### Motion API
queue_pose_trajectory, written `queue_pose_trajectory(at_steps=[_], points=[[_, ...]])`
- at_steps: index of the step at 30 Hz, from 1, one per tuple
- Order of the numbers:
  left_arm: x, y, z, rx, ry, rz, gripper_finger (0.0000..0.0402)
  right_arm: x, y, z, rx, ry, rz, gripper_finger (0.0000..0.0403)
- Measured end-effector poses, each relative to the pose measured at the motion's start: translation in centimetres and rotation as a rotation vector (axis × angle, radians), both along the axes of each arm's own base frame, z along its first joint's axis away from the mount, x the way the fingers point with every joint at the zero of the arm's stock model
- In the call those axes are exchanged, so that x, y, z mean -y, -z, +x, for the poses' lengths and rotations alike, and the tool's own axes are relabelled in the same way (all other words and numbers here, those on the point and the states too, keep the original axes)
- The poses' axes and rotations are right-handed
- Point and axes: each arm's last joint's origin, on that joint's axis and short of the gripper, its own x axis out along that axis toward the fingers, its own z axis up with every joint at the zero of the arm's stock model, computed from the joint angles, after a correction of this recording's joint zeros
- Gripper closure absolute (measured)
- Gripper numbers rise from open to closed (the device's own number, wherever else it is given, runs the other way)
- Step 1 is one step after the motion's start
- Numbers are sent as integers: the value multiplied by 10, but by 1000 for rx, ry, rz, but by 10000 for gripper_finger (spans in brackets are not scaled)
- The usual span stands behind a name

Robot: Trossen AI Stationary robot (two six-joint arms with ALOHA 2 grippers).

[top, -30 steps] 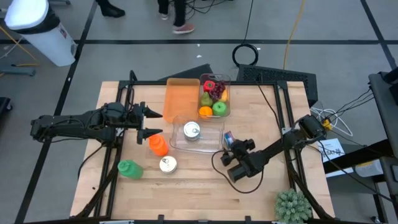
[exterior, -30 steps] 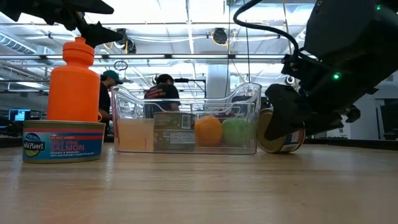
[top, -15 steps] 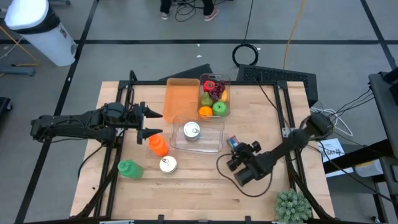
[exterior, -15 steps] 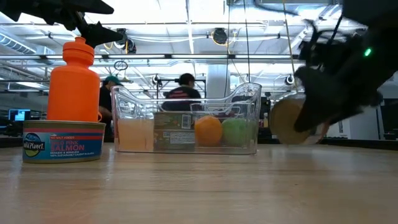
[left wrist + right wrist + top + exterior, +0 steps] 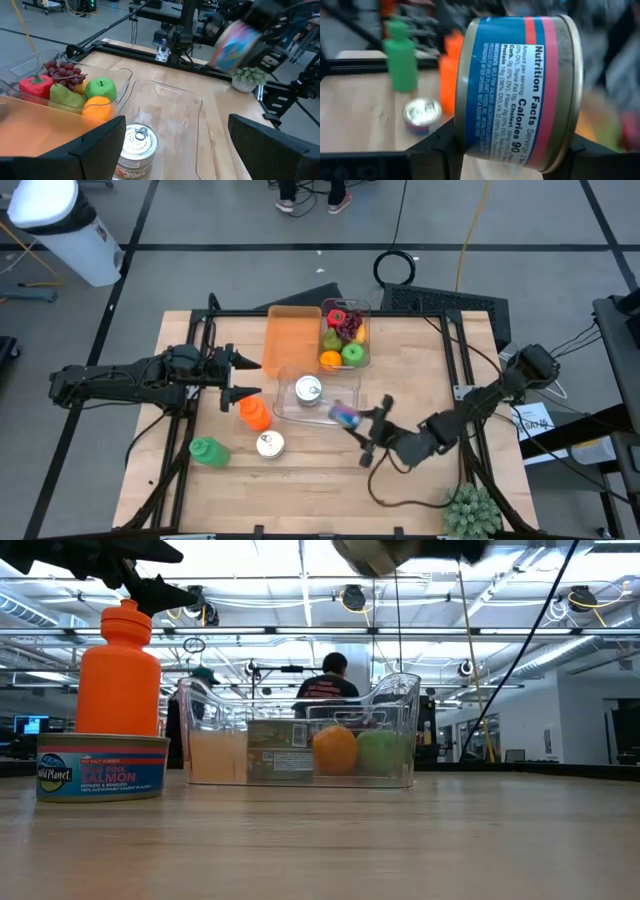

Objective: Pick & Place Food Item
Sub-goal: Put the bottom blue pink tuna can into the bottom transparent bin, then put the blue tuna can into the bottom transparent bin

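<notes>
My right gripper (image 5: 352,422) is shut on a blue and pink food can (image 5: 343,415), held in the air beside the right edge of the clear bin (image 5: 350,385). The low view shows that can (image 5: 380,552) high above the table. Another can (image 5: 308,390) stands in the clear bin. A second clear bin (image 5: 345,335) beyond it holds fruit. My left gripper (image 5: 256,377) waits open above the table, left of the clear bin, close to the upright orange bottle (image 5: 254,413). My right gripper pinches the can between its two fingers, one finger (image 5: 437,145) at each flat end, with the label side (image 5: 520,90) facing the wrist camera. The fingers come from the table's right side, roughly level. The can lies on its side, lifted clear of the table.
A green bottle (image 5: 207,450) and a salmon can (image 5: 269,443) stand near the table's left front. An orange tray (image 5: 290,340) lies left of the fruit bin. A small plant (image 5: 470,510) sits at the right front corner. Bare wood lies in front of the clear bin.
My right gripper has lifted the can from table height to well above the table and has carried it toward the table's left, up to the clear bin's right edge. It has also turned so that its fingers point left. It has closed on the can.
</notes>
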Motion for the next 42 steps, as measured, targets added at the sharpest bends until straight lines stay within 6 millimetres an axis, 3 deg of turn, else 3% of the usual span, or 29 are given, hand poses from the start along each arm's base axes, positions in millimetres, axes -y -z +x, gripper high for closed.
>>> queue_pose_trajectory(at_steps=[4,8,13,21,27,31,37,42], points=[[0,0,0,0,0,0,39,12,1,21,-98,-103,-355,226],[0,0,0,0,1,0,39,32,28,38,-340,-134,-640,226],[0,0,0,0,0,0,39,48,58,52,-546,-63,-829,226],[0,0,0,0,0,0,39,45,67,54,-578,-67,-855,221],[0,0,0,-1,0,0,39,39,65,52,-561,-67,-853,134],[0,0,0,0,0,0,39,38,64,52,-556,-68,-856,99],[0,0,0,0,0,0,39,36,60,54,-487,-11,-826,93],[0,0,0,0,0,0,39,23,45,54,-257,34,-656,107]])
